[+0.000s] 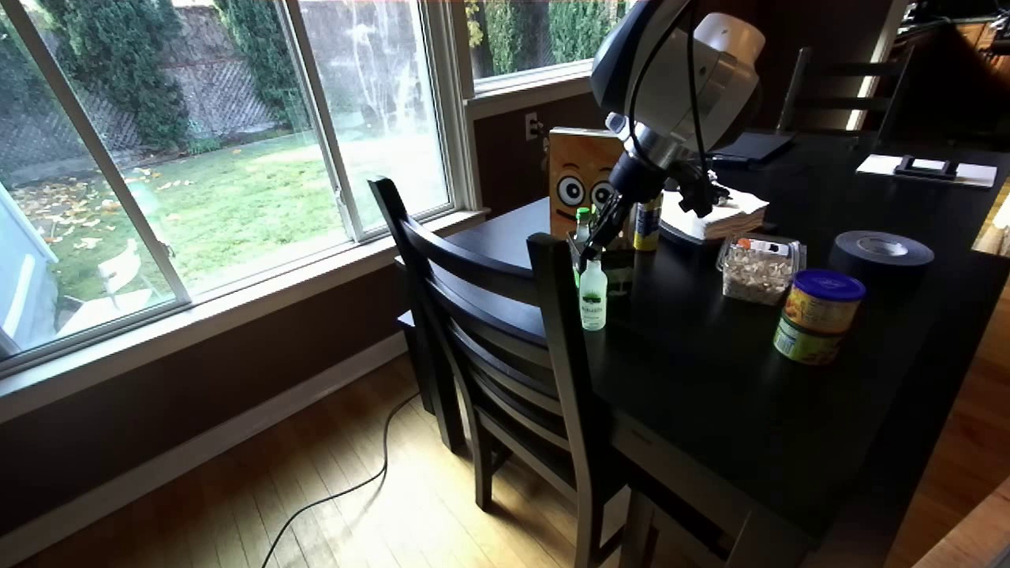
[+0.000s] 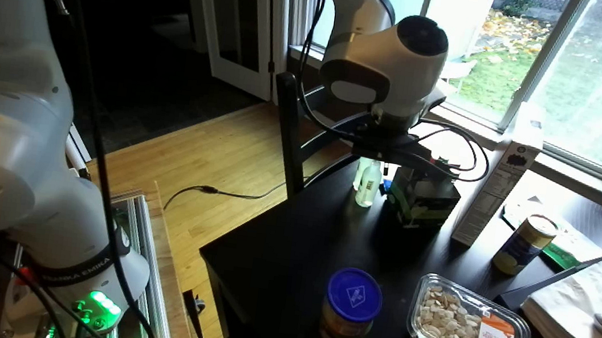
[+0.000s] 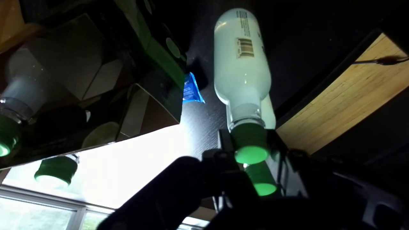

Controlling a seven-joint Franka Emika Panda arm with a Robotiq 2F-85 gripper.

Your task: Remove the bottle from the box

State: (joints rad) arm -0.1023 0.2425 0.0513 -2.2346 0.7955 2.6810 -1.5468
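slippery, probably, that slim pale-green glassy bottle [image 3: 242, 68]; hold its neck [image 3: 245, 107] (i can't tell whether the black two-fingered hand [image 3: 249, 140] grips it).

Daylight from the windows [image 1: 324, 134] lays a pale sheen along the window-side edge of the tabletop [image 1: 710, 379] in both exterior views, while the corner nearest the green-lit robot base [image 2: 69, 232] sinks almost to black. In the wrist view, glare burns out to plain white, and the hand [image 3: 249, 140] is a dark, soft-edged silhouette, barely separable from the shadows around it.
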